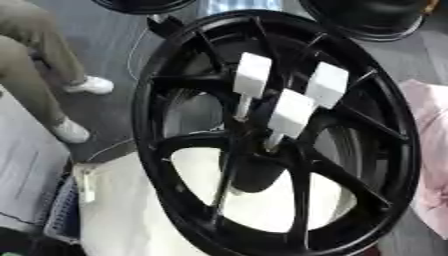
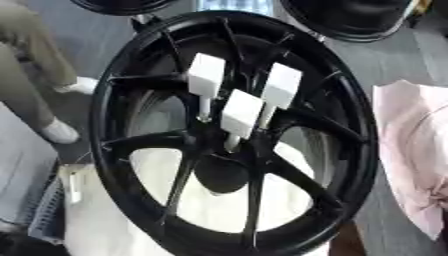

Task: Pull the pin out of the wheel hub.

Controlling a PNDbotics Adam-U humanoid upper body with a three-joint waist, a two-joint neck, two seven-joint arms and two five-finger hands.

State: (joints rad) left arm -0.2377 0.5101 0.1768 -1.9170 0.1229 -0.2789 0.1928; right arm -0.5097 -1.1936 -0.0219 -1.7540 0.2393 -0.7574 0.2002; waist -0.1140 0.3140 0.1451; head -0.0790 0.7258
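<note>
A large black spoked wheel hub (image 1: 166, 150) stands tilted on a white surface and fills most of both views. Three white pins with blocky heads stick out of its centre. One pin (image 1: 252, 76) is at the upper left, one pin (image 1: 326, 85) at the upper right, and the nearest pin (image 1: 290, 113) sits lower, between them, its thin shaft entering the hub near the middle. Neither of my hands shows in either view.
The white surface (image 1: 131, 210) under the hub has a pale bracket at its left edge. A pink cloth (image 2: 411, 165) lies to the right. Other black wheels (image 1: 376, 17) stand behind. A person's legs (image 1: 35, 65) are on the grey floor at the left.
</note>
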